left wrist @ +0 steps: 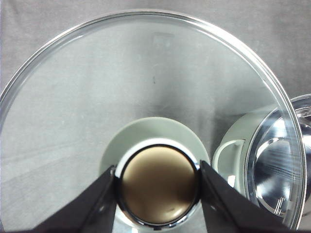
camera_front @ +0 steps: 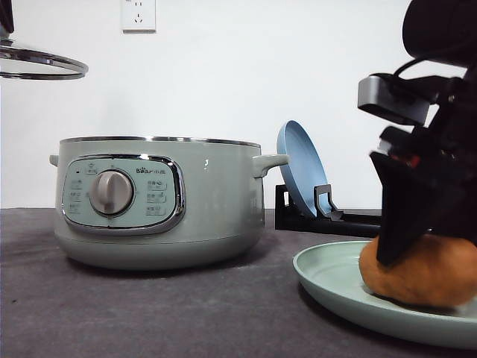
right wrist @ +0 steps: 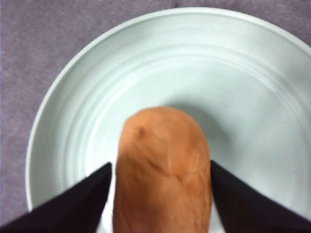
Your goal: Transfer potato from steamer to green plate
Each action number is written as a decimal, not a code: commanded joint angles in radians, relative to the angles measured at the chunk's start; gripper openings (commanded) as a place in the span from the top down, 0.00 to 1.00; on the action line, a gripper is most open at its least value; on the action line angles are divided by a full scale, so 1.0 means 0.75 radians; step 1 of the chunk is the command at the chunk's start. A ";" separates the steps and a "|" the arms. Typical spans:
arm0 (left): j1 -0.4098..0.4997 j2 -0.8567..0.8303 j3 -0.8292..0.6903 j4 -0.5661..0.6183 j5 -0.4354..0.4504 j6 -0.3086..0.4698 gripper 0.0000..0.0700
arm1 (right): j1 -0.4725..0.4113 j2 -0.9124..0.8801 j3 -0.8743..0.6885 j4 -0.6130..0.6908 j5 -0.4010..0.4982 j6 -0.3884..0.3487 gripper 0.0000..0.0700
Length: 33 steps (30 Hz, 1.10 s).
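Note:
The potato [camera_front: 432, 276] lies on the green plate [camera_front: 328, 280] at the front right, and its orange-brown skin touches the plate's floor. My right gripper [camera_front: 402, 253] is open around the potato [right wrist: 163, 170], with a dark finger beside each flank above the green plate [right wrist: 233, 87]. The steamer [camera_front: 209, 201] stands uncovered at the left of the table. Its glass lid [camera_front: 45, 63] hangs high at the upper left. My left gripper [left wrist: 158, 167] is shut on the lid's knob [left wrist: 158, 187], and the steamer [left wrist: 233, 145] shows through the glass lid [left wrist: 146, 73].
A blue plate [camera_front: 302, 168] stands on edge in a black rack [camera_front: 328, 216] behind the green plate, close to the steamer's right handle [camera_front: 272, 162]. Dark grey table cloth [camera_front: 149, 313] lies open in front of the steamer. A white wall closes the back.

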 commanded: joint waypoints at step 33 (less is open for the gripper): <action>-0.172 -0.010 0.057 0.060 0.033 -0.017 1.00 | 0.005 -1.104 0.537 -0.733 0.053 0.268 0.12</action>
